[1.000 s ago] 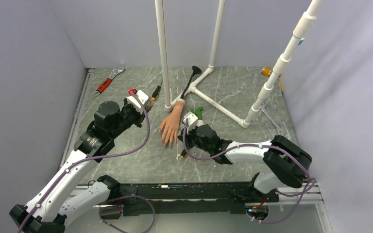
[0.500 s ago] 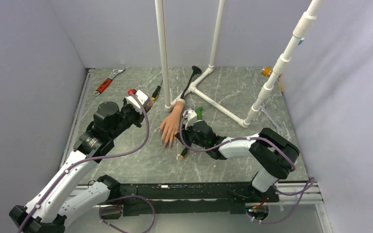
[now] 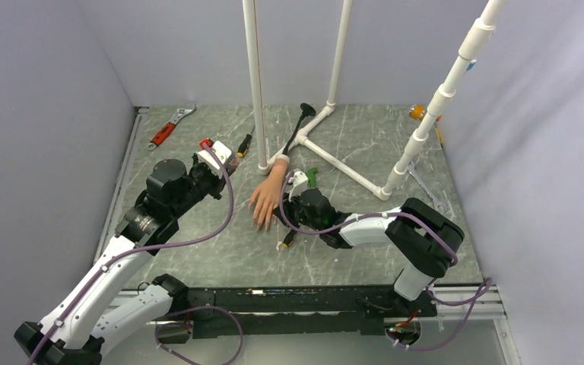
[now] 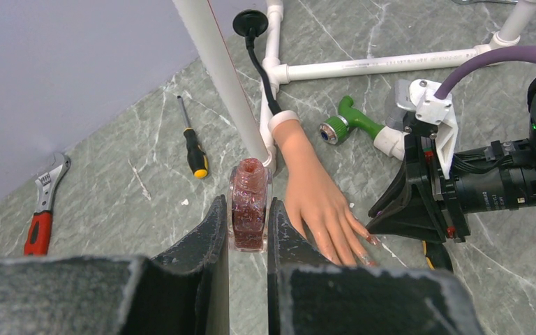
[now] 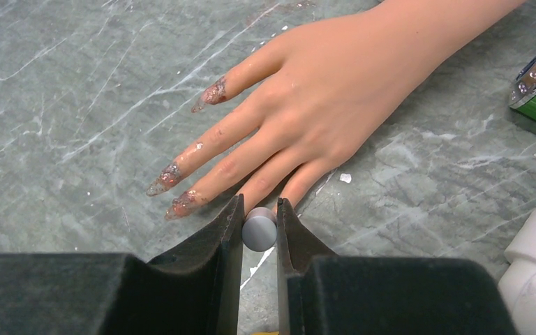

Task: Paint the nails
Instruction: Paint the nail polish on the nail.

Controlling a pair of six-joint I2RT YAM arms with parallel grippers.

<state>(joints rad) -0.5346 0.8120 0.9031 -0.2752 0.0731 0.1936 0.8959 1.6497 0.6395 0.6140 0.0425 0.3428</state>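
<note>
The right gripper (image 5: 259, 213), carrying its small grey cap (image 5: 259, 232), has slid forward and to its left. The mannequin hand (image 3: 268, 194) now has its fingers directly ahead of the gripper's fingertips rather than off to their left. Behind the gripper, the elbow (image 3: 426, 236) has swung leftward, in towards the hand.

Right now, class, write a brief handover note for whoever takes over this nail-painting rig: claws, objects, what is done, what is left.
Left claw: shut on the open polish bottle, apart from the mannequin hand.
Right claw: shut on the brush cap, at the fingertips.
Done: three of the nails show glittery polish.
Left: two fingertips are hidden behind the right claw; check them and paint them if bare.
</note>
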